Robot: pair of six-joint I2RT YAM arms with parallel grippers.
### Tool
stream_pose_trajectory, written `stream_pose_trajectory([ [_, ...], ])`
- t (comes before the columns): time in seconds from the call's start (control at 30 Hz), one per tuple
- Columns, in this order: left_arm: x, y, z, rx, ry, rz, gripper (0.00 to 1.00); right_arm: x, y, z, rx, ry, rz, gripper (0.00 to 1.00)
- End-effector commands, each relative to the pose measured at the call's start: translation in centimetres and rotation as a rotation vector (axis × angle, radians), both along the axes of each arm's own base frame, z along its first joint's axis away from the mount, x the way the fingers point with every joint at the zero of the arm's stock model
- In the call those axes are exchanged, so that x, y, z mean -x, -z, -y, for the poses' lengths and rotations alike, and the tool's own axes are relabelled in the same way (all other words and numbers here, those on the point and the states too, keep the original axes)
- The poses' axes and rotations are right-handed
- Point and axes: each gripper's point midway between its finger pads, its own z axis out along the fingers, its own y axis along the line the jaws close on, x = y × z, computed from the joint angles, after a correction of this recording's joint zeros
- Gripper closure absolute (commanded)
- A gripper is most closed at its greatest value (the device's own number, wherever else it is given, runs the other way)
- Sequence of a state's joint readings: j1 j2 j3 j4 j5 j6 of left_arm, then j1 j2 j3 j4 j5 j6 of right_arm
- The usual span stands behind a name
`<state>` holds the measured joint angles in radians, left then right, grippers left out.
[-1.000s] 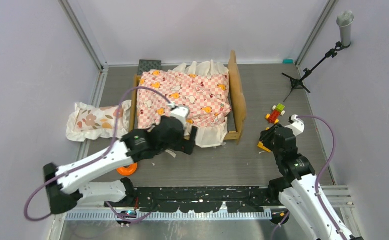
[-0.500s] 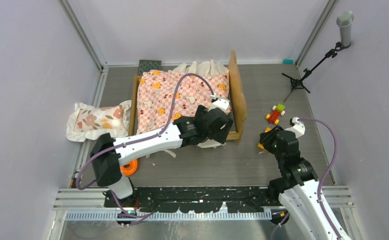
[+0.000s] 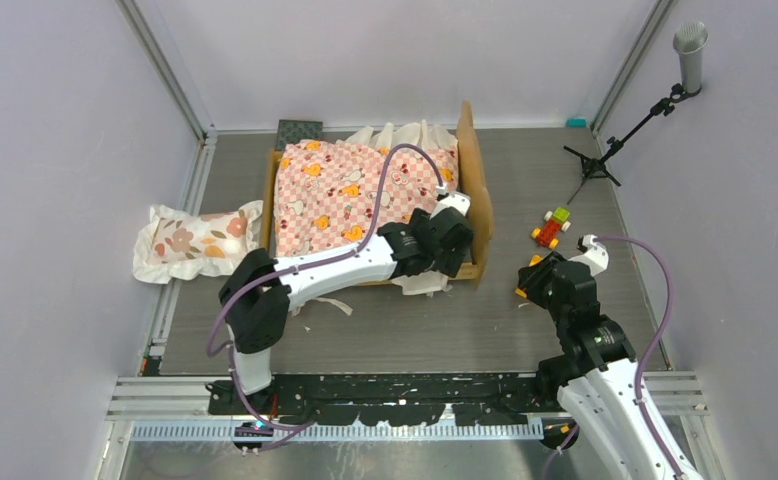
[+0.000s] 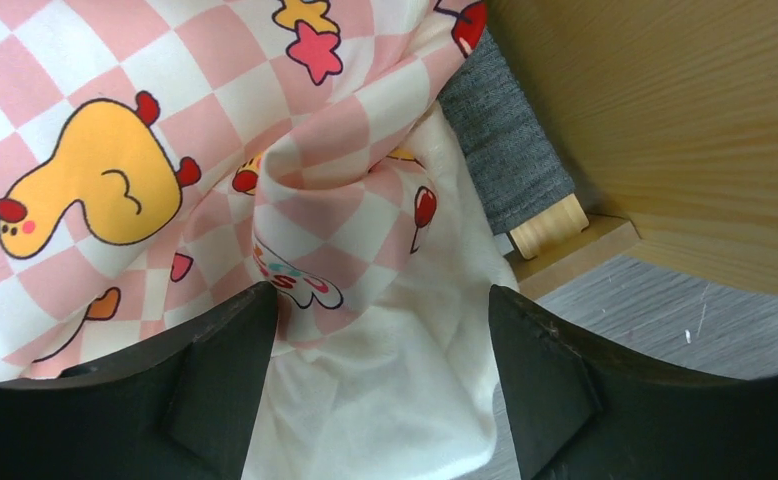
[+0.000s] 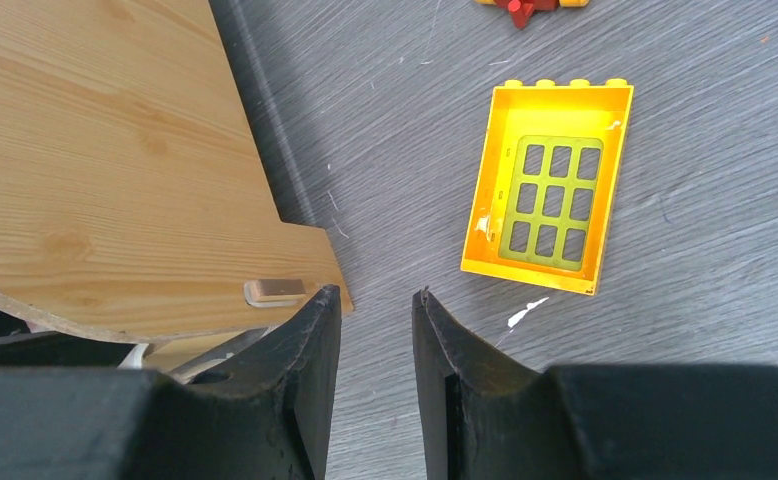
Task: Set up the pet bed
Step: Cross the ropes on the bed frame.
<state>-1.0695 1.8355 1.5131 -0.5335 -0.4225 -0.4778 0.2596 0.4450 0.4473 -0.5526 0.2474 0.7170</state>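
Left gripper (image 4: 380,300), swung across to the headboard corner of the bed (image 3: 475,190) at centre-back, narrowed its parted jaws about a bunched sheet (image 4: 295,170) fold, probably for tucking. Right gripper (image 5: 375,300) waited slightly parted, empty. Pillow (image 3: 190,240) lay outside, left. Yellow brick (image 5: 550,185) obstructed nothing.

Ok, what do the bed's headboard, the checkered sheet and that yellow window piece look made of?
Pet bed headboard: bare light wood, matte, grain lines showing. Checkered sheet: soft printed cloth, probably cotton; it folds and creases. Yellow window piece: glossy moulded plastic with studs.
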Motion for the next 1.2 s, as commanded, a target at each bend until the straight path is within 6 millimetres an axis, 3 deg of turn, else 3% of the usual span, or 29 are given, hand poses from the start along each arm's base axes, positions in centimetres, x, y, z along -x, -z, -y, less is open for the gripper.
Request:
stream_pose_trajectory([
  [0.0, -1.0, -1.1, 1.4, 0.049, 0.000, 0.020, 0.22, -0.4, -1.0, -0.2, -0.017, -0.002, 0.031, 0.62],
  [0.13, -1.3, 0.0, 1.1, 0.029, -0.012, 0.006, 0.28, -0.4, -1.1, -0.2, -0.013, -0.003, 0.033, 0.62],
  [0.33, -1.9, 0.9, 0.6, 0.019, -0.023, -0.014, 0.61, -0.4, -1.3, -0.1, -0.007, -0.004, 0.034, 0.62],
  [0.53, -2.3, -0.6, -0.3, 0.033, -0.022, -0.009, 0.83, -0.1, -2.1, 0.5, 0.015, 0.012, 0.042, 0.62],
  [0.73, -1.8, -3.4, -0.5, 0.081, 0.036, -0.004, 0.94, 0.1, -3.7, 0.6, 0.018, 0.004, 0.090, 0.62],
  [0.9, -1.1, -4.9, -0.2, 0.144, 0.098, -0.028, 0.95, 0.3, -5.2, 0.3, 0.022, -0.024, 0.135, 0.62],
  [1.0, -0.6, -4.7, 0.4, 0.173, 0.142, -0.063, 0.92, 0.3, -5.2, 0.4, 0.023, -0.026, 0.137, 0.60],
  [1.17, 0.1, -2.6, 1.4, 0.171, 0.188, -0.133, 0.89, 0.3, -4.8, 0.3, 0.026, -0.030, 0.119, 0.59],
])
